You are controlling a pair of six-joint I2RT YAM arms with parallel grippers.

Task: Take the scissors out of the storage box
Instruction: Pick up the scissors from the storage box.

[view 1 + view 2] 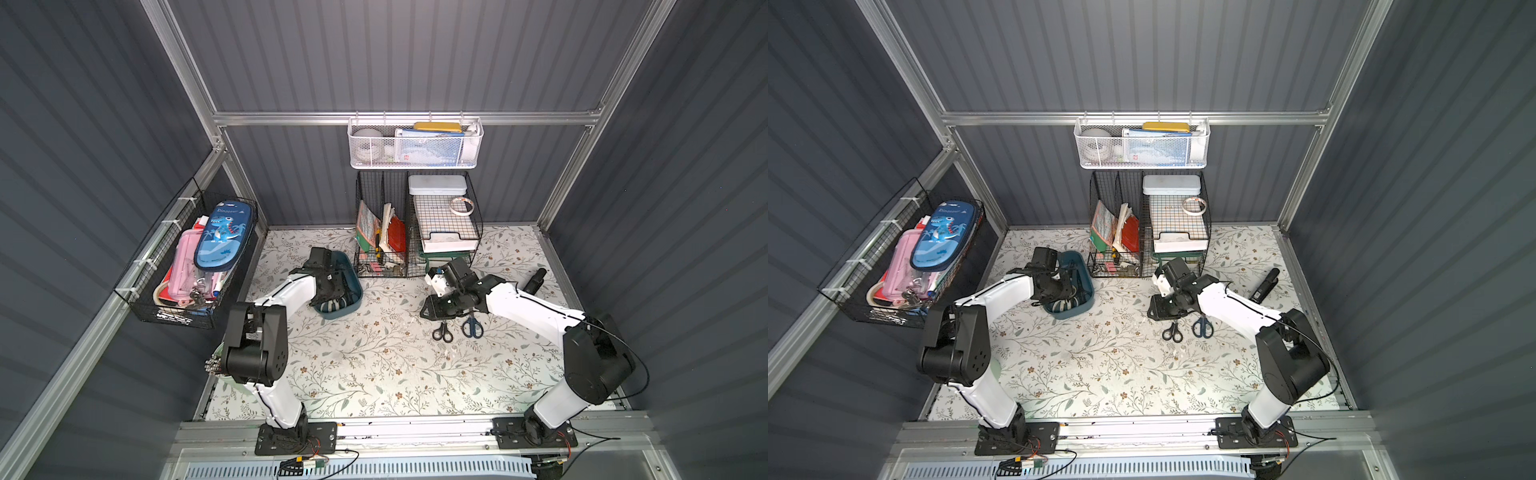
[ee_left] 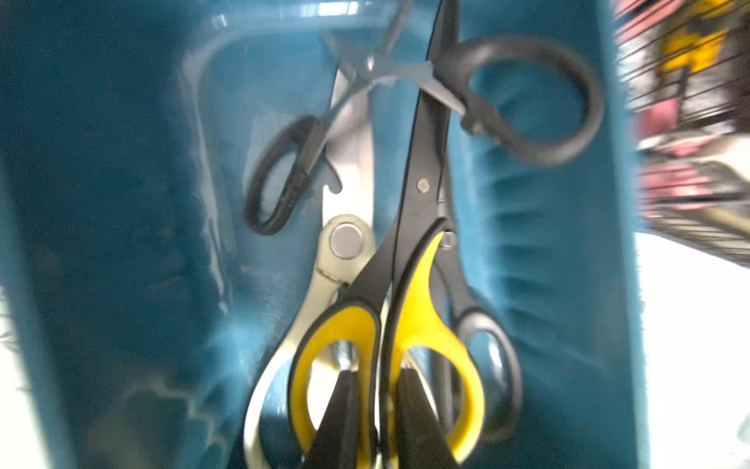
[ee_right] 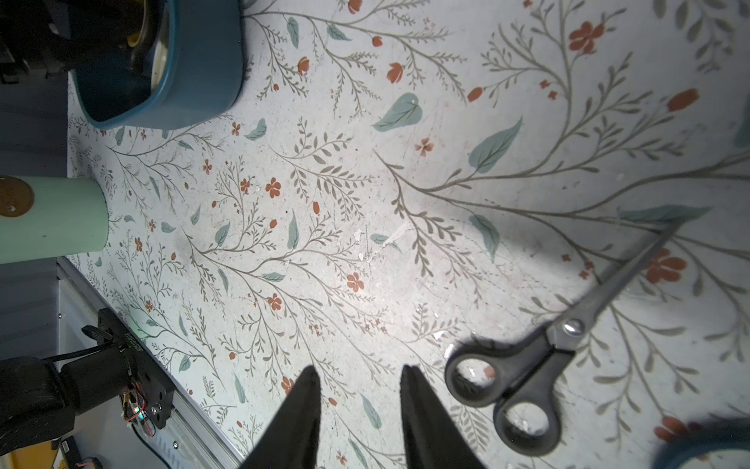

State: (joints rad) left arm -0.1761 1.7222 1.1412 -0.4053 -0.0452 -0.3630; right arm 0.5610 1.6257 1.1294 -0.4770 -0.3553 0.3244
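**Yellow pair next up**

Left gripper (image 2: 377, 371) is down in the box (image 2: 548, 243), 10 o'clock on the mat (image 1: 374, 374), pinching the yellow pair (image 2: 422, 325) by its handles. Next it probably needs a straight lift, since other pairs lie tangled alongside. Right gripper (image 3: 359, 371), spread and empty, hovers at 3 o'clock beside the black pair (image 3: 511, 377).

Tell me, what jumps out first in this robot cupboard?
The left pincer reaches into the teal storage box, shut on yellow-handled scissors lying over other pairs. On the flowered table, black-handled scissors and blue-handled scissors lie side by side, next to the open right pincer.
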